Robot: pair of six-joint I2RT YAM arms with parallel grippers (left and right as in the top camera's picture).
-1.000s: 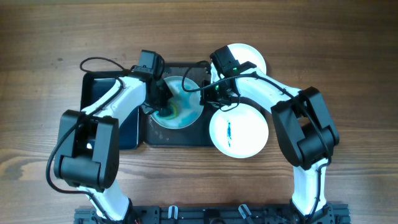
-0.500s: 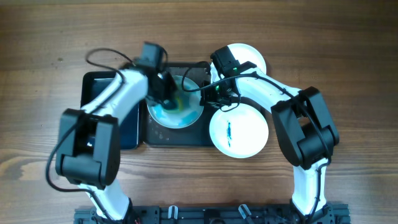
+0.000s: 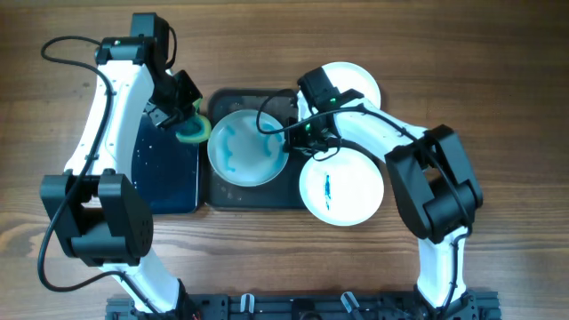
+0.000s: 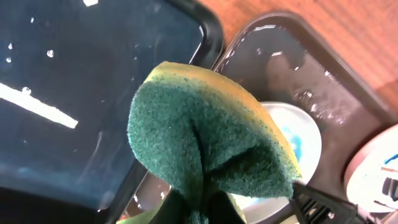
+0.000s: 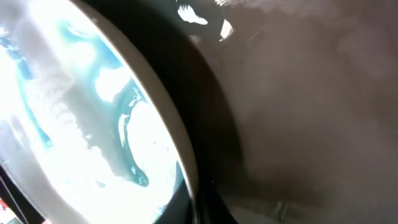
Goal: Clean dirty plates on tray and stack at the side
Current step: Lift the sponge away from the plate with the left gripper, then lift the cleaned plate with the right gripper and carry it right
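A white plate (image 3: 247, 147) smeared with blue-green lies on the dark tray (image 3: 253, 197). My right gripper (image 3: 293, 135) is shut on its right rim; in the right wrist view the fingers (image 5: 208, 205) pinch the plate (image 5: 74, 112) edge above the wet tray (image 5: 298, 112). My left gripper (image 3: 182, 124) is shut on a green-and-yellow sponge (image 3: 191, 133), held off the plate, left of it. The sponge (image 4: 205, 130) covers the middle of the left wrist view. A second plate (image 3: 342, 188) with a blue streak overlaps the tray's right edge. A third plate (image 3: 351, 82) lies at the back right.
A smaller glossy black tray (image 3: 164, 178) lies directly left of the dark tray, under the left arm; it shows wet spots in the left wrist view (image 4: 93, 74). Bare wooden table (image 3: 498, 107) surrounds everything.
My left gripper has lifted the sponge off the plate and swung back and left, over the glossy tray's edge. The plate's smear is now uncovered. The right gripper stayed on the rim.
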